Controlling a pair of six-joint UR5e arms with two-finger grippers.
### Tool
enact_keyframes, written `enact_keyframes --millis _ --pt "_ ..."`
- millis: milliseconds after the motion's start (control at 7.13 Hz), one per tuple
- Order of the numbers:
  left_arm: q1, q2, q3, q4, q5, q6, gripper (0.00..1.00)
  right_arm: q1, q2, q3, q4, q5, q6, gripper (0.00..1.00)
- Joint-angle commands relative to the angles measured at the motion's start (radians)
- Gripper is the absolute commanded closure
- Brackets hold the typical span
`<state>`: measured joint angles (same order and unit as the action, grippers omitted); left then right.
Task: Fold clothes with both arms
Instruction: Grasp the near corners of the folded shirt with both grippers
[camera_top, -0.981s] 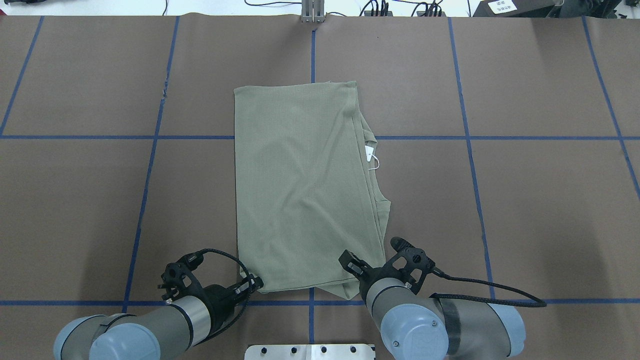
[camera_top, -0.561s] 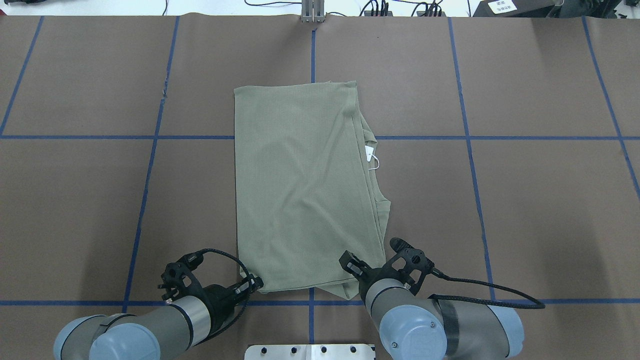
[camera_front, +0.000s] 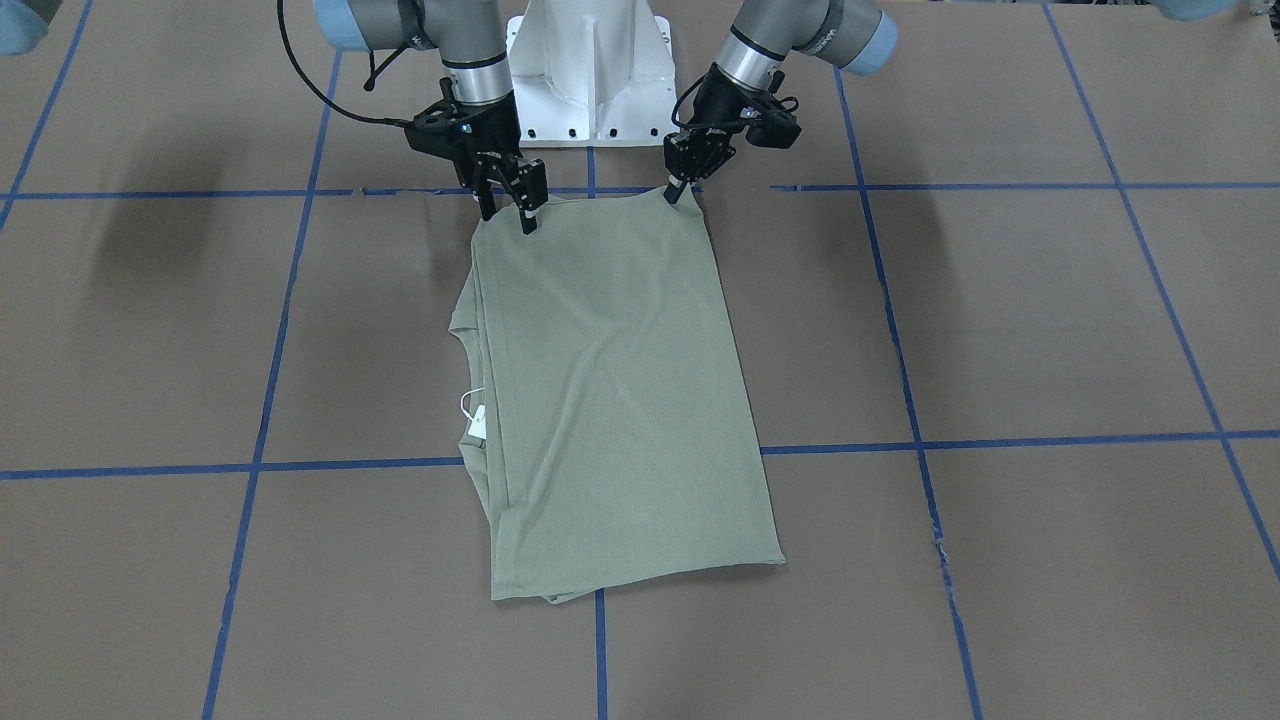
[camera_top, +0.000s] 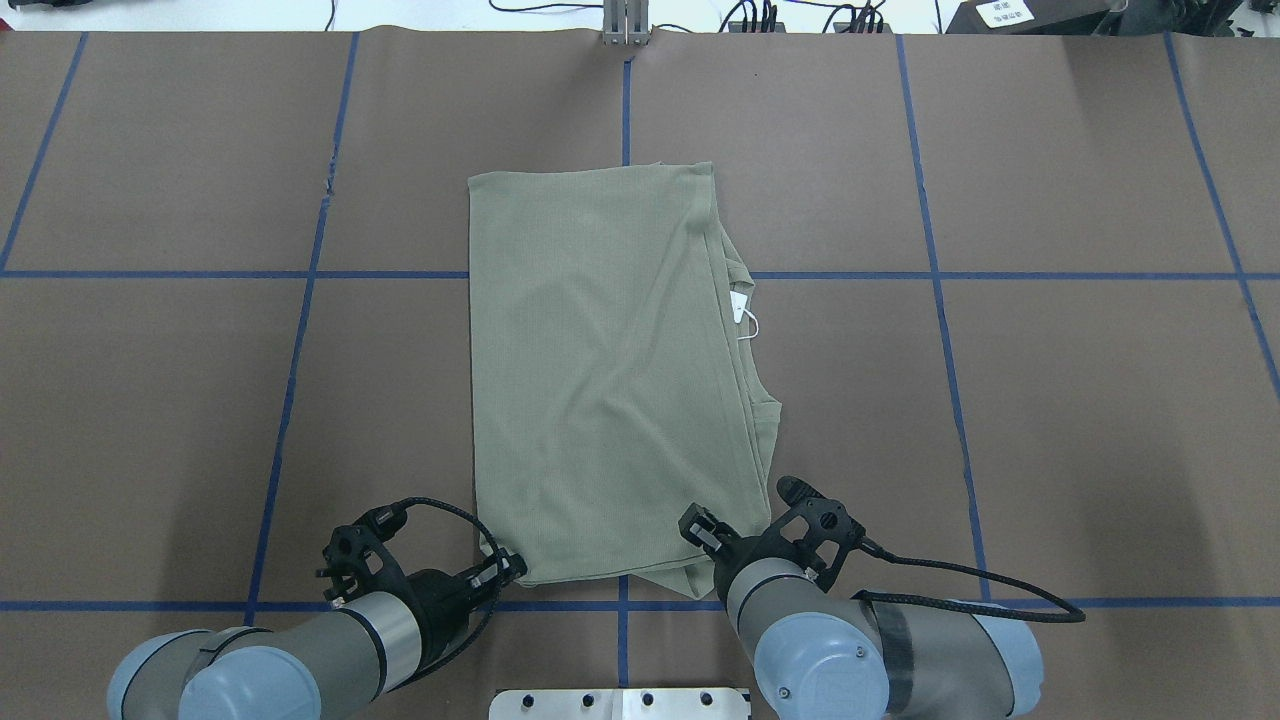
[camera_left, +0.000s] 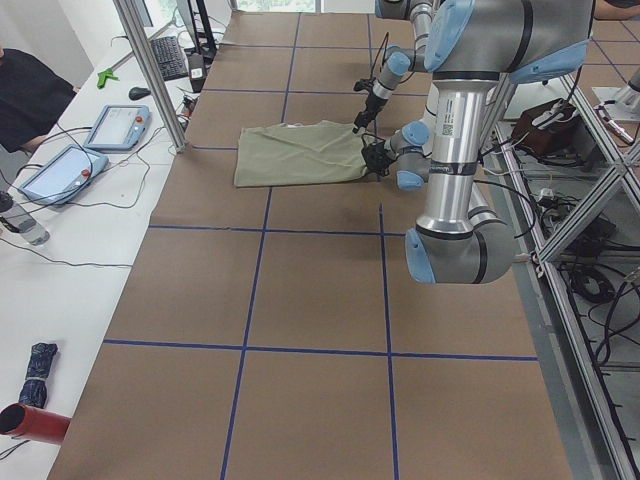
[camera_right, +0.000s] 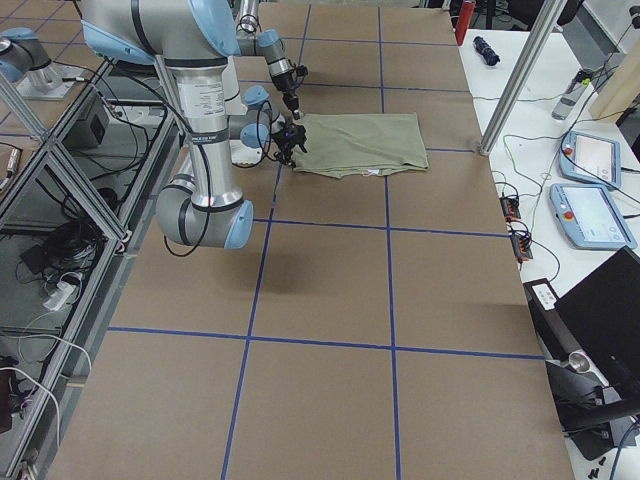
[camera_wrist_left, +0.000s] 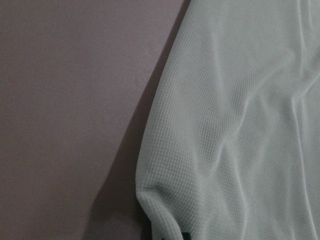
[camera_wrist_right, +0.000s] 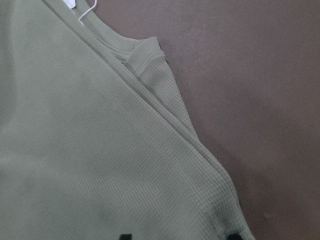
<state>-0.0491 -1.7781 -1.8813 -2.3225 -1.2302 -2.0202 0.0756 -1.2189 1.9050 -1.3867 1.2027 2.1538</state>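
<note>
- Jaws of the left gripper, upper centre-right of the front-facing view, look pinched together on one corner of the shirt.
- Jaws of the right gripper, upper centre-left, stand spread. Its wrist view shows two fingertips apart over the cloth edge, gripping nothing.
- The shirt lies flat mid-frame on the table as a narrow rectangle. Layered edges and a tag show along its left side.
- Judged done: the shirt is folded in half, hem to collar.
- Judged left: close the right jaws on their corner, then carry the top edge down-frame to halve the length.
</note>
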Motion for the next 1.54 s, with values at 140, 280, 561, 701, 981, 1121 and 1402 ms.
enact_keyframes --millis 140,280,561,701,981,1121,1402 --pt "0.000 -0.001 -0.001 0.000 0.000 0.000 1.00 0.001 0.002 -0.001 0.000 -0.006 0.003 1.00" --pt "0.000 -0.003 -0.001 0.000 0.000 0.000 1.00 0.004 0.004 -0.001 0.000 -0.006 0.021 1.00" --pt "-0.002 -0.001 -0.018 0.002 -0.008 0.008 1.00 0.018 0.005 0.014 -0.002 -0.006 0.040 1.00" --pt "-0.009 0.015 -0.082 0.005 -0.032 0.027 1.00 0.021 0.006 0.076 -0.061 -0.003 0.038 1.00" --pt "-0.015 0.083 -0.311 0.123 -0.096 0.063 1.00 -0.005 0.004 0.368 -0.367 0.009 0.041 1.00" --pt "-0.012 0.072 -0.476 0.300 -0.132 0.063 1.00 -0.023 0.034 0.482 -0.500 0.032 0.047 1.00" --pt "-0.008 0.065 -0.601 0.431 -0.189 0.063 1.00 -0.036 0.168 0.539 -0.713 0.061 0.054 1.00"
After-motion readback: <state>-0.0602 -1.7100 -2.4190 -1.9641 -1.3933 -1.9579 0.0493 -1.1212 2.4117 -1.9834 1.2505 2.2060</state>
